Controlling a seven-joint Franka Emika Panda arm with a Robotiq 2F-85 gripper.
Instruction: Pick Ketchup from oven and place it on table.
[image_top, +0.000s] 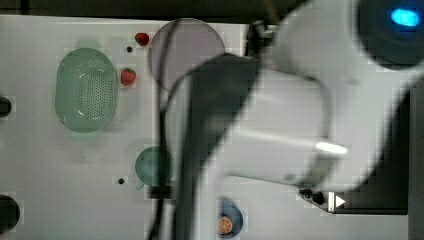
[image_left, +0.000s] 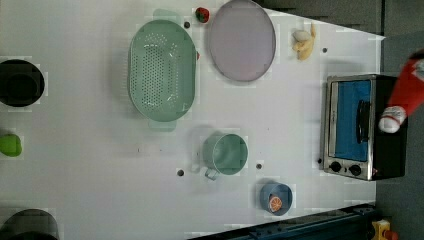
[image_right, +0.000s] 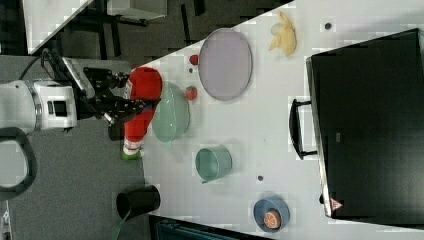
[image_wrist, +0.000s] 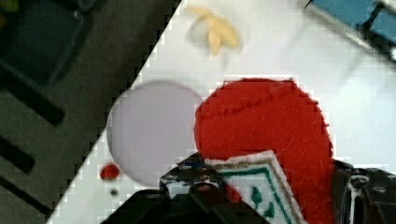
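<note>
Left view: mint perforated plastic colander (image_left: 161, 70) left of round lilac plate (image_left: 242, 40); black toaster oven (image_left: 364, 125) at the left view's right table (image_left: 100, 165) edge.

Bench (image_left: 90, 170): you have a white top with a few small dark holes
Far end: your oven (image_left: 357, 127) stands by the left view's right edge; a banana (image_left: 304, 42) lies near it
Middle: lilac plate (image_left: 242, 40); green colander (image_left: 161, 70) beside it; two strawberries (image_top: 128, 76) nearby
Near side: green cup (image_left: 225, 154); blue bowl (image_left: 275, 198) holding an orange slice
</note>
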